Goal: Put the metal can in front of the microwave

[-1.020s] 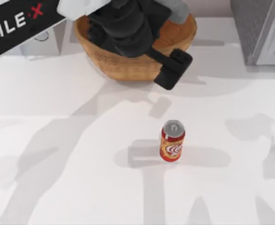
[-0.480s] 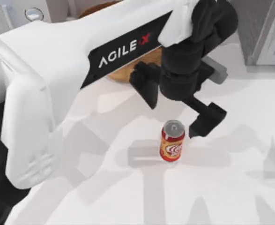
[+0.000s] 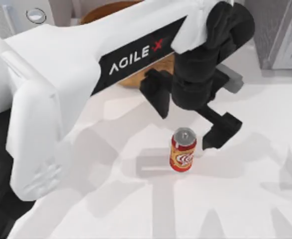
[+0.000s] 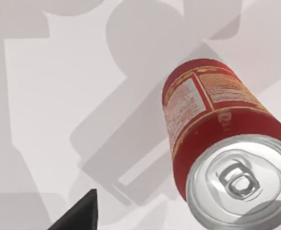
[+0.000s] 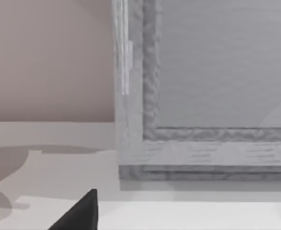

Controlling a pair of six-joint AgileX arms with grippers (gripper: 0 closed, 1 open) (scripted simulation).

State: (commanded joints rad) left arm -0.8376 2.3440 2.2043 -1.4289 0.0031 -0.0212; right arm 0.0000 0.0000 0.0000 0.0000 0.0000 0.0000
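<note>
The metal can [image 3: 183, 150] stands upright on the white table [image 3: 245, 199], its long axis vertical and its silver top facing the overhead camera, roughly mid-table and a little toward the right. The left gripper [image 3: 189, 119] hangs over it from the far side, its black fingers spread wide: one finger [image 3: 220, 130] sits just beside the can's right shoulder, the other [image 3: 155, 92] is off to the can's far left, so the can lies slightly nearer the camera-side of the gap between them rather than squarely inside it. The left wrist view looks down on the can's lid and label, with one dark fingertip [image 4: 80, 215] at the edge of the picture and bare table between it and the can; nothing is gripped. The left arm is plainly the nearer one; the right gripper's dark fingertip [image 5: 80, 213] shows in its own wrist view, well off by the grey panelled box [image 5: 202, 96] at the table's far right, and whether it is open cannot be told. The wicker basket [image 3: 136, 74] sits behind the left arm, and the microwave [image 3: 16, 15] peeks out at the far left corner. The likely next need is to drop and centre the fingers around the can; the basket stands to the right of the microwave
</note>
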